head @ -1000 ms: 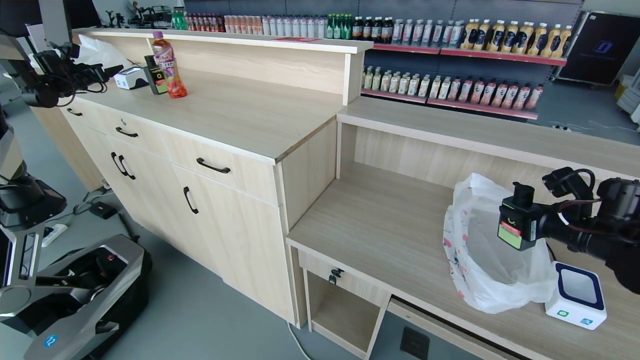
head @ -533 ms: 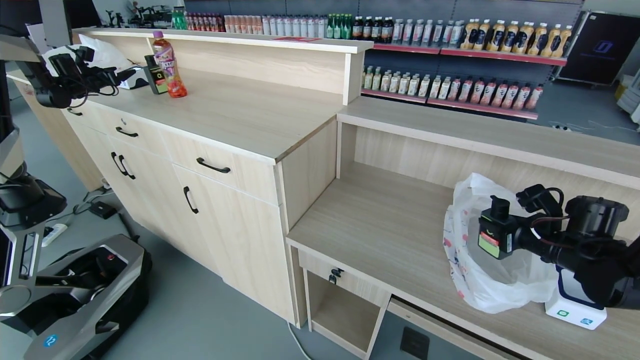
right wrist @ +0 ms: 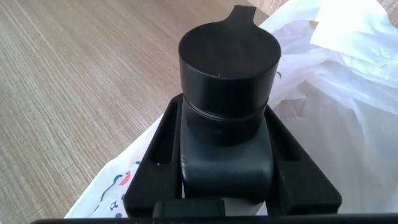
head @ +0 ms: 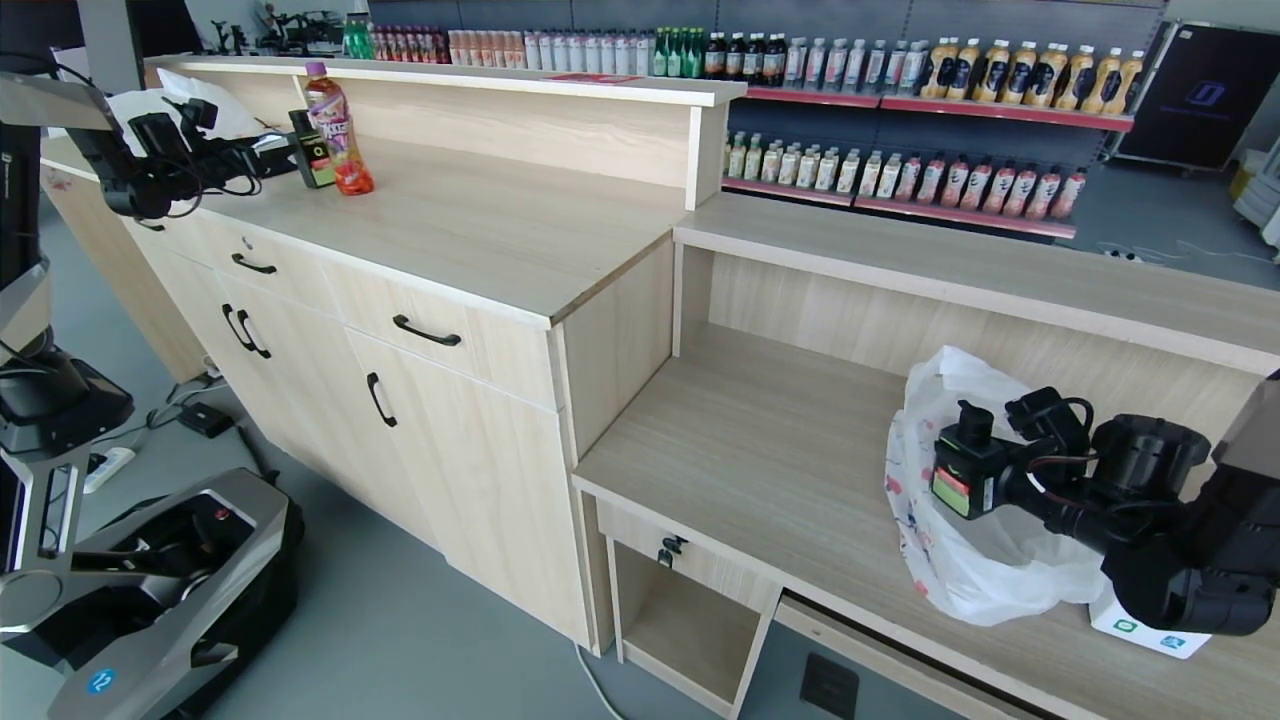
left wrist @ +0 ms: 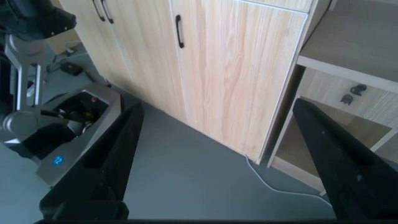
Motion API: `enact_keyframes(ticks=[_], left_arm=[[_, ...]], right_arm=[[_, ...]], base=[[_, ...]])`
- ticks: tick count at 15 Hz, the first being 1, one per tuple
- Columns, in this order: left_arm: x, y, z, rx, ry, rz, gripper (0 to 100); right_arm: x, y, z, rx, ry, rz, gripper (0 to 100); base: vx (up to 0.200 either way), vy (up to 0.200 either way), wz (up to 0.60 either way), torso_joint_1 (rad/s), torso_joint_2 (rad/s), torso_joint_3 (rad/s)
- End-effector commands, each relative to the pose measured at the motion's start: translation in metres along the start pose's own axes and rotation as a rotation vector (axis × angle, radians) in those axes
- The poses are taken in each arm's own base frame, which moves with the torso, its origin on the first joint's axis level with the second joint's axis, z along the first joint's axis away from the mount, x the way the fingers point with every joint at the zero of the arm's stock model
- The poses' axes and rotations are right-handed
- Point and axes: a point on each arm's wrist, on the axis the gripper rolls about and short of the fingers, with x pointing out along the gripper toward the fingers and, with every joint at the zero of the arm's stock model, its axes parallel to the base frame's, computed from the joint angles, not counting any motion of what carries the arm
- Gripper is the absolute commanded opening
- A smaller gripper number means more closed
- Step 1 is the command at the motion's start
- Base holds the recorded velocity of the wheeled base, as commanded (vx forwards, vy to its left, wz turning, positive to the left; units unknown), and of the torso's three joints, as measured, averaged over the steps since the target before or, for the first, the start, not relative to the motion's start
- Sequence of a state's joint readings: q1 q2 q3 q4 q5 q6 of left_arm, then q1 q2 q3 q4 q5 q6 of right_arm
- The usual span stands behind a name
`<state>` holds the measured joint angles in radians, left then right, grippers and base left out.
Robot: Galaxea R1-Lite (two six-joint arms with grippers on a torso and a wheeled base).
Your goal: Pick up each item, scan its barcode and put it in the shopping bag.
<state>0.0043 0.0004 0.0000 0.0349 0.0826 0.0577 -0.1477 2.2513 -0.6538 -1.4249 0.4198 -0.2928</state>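
Our right fingers are clamping a small black bottle from both sides, just below its round cap. The right gripper is holding it upright, with its green and red label facing the near left. It is hanging at the open mouth of the white shopping bag, above the bag's near left rim. We cannot tell whether bottle and plastic are touching. The bag is sitting on the low desk at the right, and a white scanner box is peeking out just beside it at the near right.

Our left fingers are standing wide apart and gripping nothing. The left gripper is hovering over the floor in front of the tall counter. A pink drink bottle is standing upright right of a black carton on that counter. Shelves of drinks are lining the far wall.
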Motion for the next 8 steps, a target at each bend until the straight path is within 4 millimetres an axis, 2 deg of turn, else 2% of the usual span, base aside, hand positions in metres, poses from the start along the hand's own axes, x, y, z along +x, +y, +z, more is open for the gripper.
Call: enact_keyframes(ticks=[1,8], left_arm=[[0.0,0.0,-0.0001,0.001,0.0,0.001,100],[0.0,0.0,-0.0001,-0.001,0.0,0.001,100]], right_arm=[[0.0062,0.0054,-0.0102,0.018,0.018,0.019,0],[0.0092,0.0103,-0.0162,0.026,0.033,0.034,0]], base=[[0.0,0.0,0.0,0.0,0.0,0.0],[0.0,0.0,0.0,0.0,0.0,0.0]])
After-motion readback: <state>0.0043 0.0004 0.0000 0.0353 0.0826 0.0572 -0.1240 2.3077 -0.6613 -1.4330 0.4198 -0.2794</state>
